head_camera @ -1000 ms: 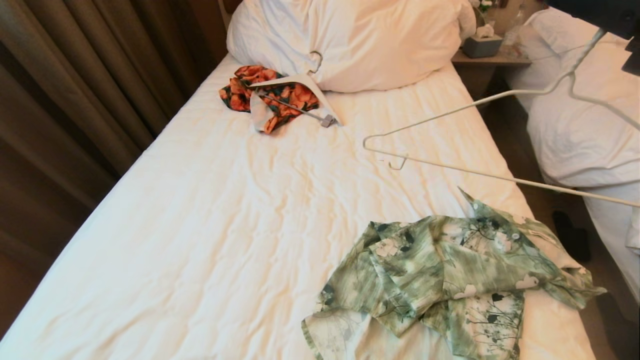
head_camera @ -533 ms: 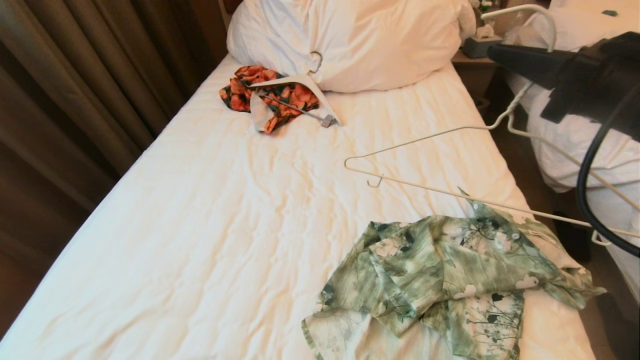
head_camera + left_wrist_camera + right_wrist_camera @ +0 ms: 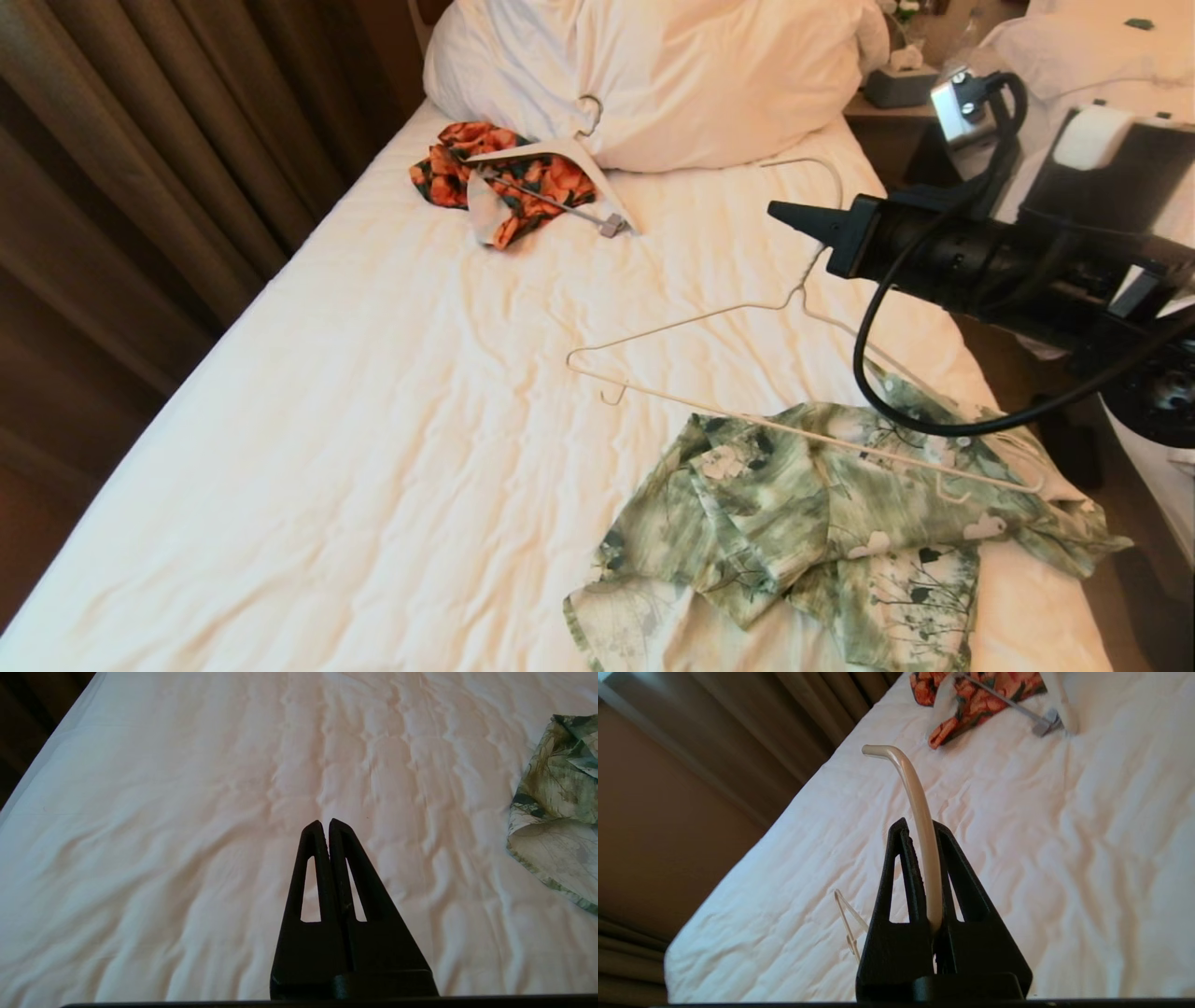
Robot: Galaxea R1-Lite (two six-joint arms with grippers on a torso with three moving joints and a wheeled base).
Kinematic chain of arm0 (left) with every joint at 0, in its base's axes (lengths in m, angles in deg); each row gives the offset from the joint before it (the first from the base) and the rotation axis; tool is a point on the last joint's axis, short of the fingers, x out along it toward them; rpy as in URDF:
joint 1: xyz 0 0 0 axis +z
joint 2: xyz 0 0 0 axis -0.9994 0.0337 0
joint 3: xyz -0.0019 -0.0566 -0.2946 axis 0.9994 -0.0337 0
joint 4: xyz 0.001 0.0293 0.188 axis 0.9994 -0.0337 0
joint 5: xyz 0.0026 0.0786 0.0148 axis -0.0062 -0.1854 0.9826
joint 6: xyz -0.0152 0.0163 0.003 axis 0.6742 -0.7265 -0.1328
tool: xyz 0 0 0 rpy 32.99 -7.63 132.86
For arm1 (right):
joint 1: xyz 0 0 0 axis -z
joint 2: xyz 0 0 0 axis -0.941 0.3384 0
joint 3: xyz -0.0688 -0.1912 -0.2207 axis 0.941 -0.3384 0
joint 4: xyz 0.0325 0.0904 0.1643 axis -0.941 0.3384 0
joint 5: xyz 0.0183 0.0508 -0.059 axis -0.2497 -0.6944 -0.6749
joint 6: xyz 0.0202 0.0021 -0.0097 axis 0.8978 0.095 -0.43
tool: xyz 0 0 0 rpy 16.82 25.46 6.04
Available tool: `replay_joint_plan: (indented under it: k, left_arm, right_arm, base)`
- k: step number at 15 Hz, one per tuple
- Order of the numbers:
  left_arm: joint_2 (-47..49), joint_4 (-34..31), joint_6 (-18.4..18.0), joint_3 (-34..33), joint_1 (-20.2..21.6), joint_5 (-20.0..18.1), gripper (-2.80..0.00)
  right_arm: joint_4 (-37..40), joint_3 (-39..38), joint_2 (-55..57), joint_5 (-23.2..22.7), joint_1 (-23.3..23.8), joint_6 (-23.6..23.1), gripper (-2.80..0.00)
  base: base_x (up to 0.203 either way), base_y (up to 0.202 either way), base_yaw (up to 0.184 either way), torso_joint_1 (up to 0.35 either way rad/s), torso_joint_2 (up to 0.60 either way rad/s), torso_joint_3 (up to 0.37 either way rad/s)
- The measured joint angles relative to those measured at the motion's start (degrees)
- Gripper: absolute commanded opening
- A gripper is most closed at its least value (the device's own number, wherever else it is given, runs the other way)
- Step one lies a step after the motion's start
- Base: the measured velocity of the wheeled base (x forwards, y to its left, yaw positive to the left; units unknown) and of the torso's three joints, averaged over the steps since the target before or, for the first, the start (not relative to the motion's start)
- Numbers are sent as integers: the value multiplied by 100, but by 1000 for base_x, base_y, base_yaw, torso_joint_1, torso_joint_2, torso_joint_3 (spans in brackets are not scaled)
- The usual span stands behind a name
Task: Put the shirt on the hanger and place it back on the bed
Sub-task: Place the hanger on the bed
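The green and white flower-print shirt (image 3: 831, 523) lies crumpled on the near right part of the white-sheeted bed (image 3: 392, 411); one edge of the shirt (image 3: 556, 807) shows in the left wrist view. My right gripper (image 3: 794, 217) is shut on the hook of the thin cream hanger (image 3: 728, 369), whose hook (image 3: 920, 830) runs up between the fingers. The hanger tilts down, its bottom bar across the shirt's top. My left gripper (image 3: 325, 823) is shut with nothing in it, hovering over bare sheet left of the shirt; it is out of the head view.
A small orange-and-black garment (image 3: 509, 177) on a broad white hanger (image 3: 560, 154) lies by the big white pillow (image 3: 653, 75). Brown curtains (image 3: 140, 159) hang along the left. A nightstand (image 3: 910, 112) and a second bed (image 3: 1092, 243) stand to the right.
My right arm has swung in from the upper right and down over the bed, carrying the hanger left and lower until its bottom bar reaches over the shirt.
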Motion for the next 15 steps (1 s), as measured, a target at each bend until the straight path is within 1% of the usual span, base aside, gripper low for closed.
replay_joint_plan:
  k: [1, 2, 4, 6, 8, 10, 12, 13, 14, 15]
  left_arm:
    - [0, 2, 0, 0, 0, -3, -280]
    - [0, 2, 0, 0, 0, -3, -280]
    - [0, 2, 0, 0, 0, 2, -280]
    - [0, 0, 0, 0, 0, -1, -280]
    - [0, 0, -1, 0, 0, 2, -280]
    - [0, 0, 0, 0, 0, 2, -280]
    - [0, 2, 0, 0, 0, -1, -280]
    - [0, 2, 0, 0, 0, 2, -280]
    - [0, 2, 0, 0, 0, -1, -280]
    - [0, 2, -2, 0, 0, -1, -280]
  right_arm:
    - [203, 250, 236, 5, 46, 251, -280]
    - [409, 470, 481, 13, 86, 354, 0]
    - [574, 907, 998, 95, 121, 387, 0]
    - [675, 1312, 1540, 295, 119, 400, 0]
    - [1009, 1655, 1899, 409, 95, 402, 0]
    - [1287, 1739, 2072, 577, 75, 406, 0]
    - [1342, 1775, 2250, 785, 52, 403, 0]
    - [1381, 1796, 2337, 960, 35, 400, 0]
    - [1429, 1809, 2409, 1110, 3, 398, -280]
    - [1461, 1813, 2446, 1200, -24, 398, -280]
  base:
    - [0, 0, 0, 0, 0, 0]
    - [0, 0, 0, 0, 0, 0]
    - [0, 0, 0, 0, 0, 0]
    - [0, 0, 0, 0, 0, 0]
    - [0, 0, 0, 0, 0, 0]
    - [0, 0, 0, 0, 0, 0]
    - [0, 0, 0, 0, 0, 0]
    - [0, 0, 0, 0, 0, 0]
    - [0, 0, 0, 0, 0, 0]
    - [0, 0, 0, 0, 0, 0]
